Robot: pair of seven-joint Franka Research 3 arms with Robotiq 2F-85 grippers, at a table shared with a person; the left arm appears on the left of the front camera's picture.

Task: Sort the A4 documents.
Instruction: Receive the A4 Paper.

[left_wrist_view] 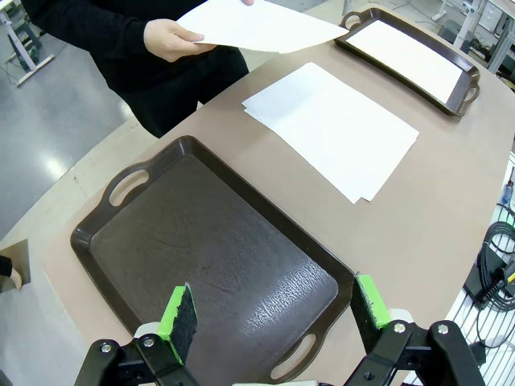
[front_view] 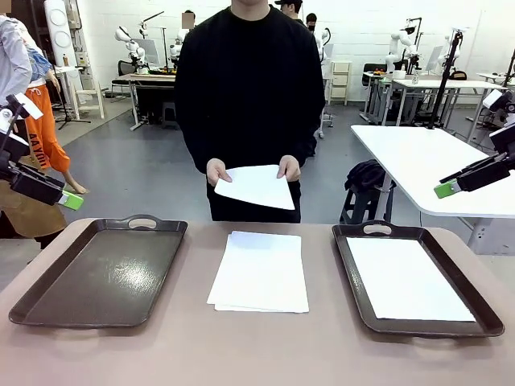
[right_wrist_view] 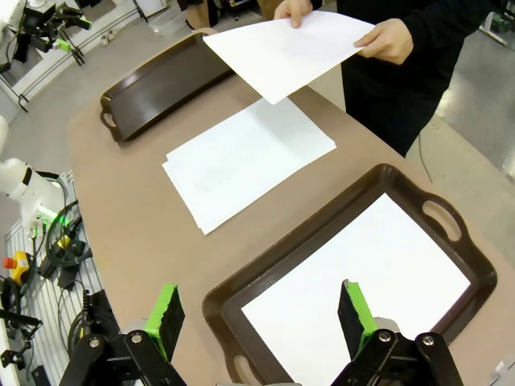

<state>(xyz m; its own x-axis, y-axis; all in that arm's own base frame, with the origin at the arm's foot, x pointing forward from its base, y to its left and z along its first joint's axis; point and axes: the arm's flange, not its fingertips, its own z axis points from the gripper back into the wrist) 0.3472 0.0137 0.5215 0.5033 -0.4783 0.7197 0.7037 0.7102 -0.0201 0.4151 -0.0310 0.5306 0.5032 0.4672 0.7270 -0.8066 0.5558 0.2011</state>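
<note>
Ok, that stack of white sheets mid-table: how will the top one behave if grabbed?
Probably light and floppy: it looks as thin as the sheet the person holds. Likely hard to pinch, as the stack lies flat on the table. Pushed, sheets may slide; their edges sit offset.

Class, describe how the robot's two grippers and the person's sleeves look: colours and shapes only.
The left gripper and right gripper each have two black fingers, bolted at the base, tipped with bright green pads. The person's sleeves are long and black.
</note>
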